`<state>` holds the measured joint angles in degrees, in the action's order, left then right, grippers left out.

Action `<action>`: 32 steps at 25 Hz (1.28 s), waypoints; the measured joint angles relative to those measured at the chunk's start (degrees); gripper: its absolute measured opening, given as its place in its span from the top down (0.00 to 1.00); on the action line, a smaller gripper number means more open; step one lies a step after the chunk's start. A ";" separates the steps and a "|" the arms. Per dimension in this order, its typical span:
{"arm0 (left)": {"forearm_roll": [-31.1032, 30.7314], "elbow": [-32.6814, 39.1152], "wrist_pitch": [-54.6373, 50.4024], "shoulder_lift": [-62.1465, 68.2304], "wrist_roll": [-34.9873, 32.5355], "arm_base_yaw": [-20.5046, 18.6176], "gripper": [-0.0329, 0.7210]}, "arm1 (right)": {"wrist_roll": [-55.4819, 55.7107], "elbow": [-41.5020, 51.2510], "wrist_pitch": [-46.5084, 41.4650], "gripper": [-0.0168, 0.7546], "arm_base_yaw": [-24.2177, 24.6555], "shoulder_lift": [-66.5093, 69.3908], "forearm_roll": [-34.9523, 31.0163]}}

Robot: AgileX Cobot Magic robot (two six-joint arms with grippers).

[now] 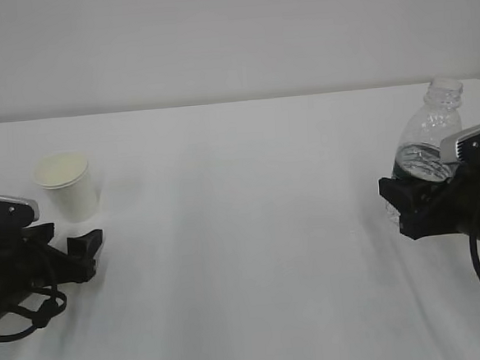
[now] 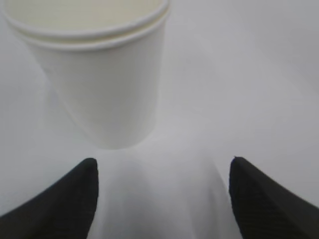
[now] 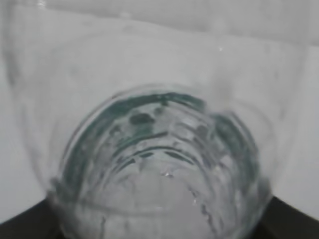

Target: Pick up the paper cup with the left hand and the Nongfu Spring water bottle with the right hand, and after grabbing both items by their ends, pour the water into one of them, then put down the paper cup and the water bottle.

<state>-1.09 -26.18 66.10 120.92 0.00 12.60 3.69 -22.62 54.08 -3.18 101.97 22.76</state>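
Observation:
The paper cup (image 1: 66,185) stands upright on the white table at the left; in the left wrist view the paper cup (image 2: 99,74) fills the upper left. My left gripper (image 1: 64,238) sits just in front of its base, open, with bare table between the fingertips (image 2: 163,167). At the right, the clear Nongfu Spring water bottle (image 1: 429,138), capless with a dark green band, stands upright with my right gripper (image 1: 407,205) shut round its lower body. The bottle (image 3: 159,149) fills the right wrist view, pressed between the dark fingers (image 3: 291,221). I cannot make out any water.
The white table (image 1: 243,229) runs between the two arms with nothing else on it. A plain pale wall (image 1: 230,32) rises behind the table's far edge.

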 joint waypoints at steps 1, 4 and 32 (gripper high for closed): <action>-0.24 0.00 0.00 -0.14 0.00 0.00 0.18 | 0.00 0.00 0.00 0.40 0.00 0.00 0.04; -0.99 0.00 0.00 -1.18 0.00 0.00 0.18 | 0.00 0.00 0.00 0.40 0.00 0.00 0.47; 4.40 -8.00 0.04 2.64 0.00 0.00 0.18 | 0.07 0.00 0.59 0.40 0.00 0.00 1.42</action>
<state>3.30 -34.18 66.14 123.56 0.00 12.60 3.76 -22.62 54.67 -3.18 101.97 24.17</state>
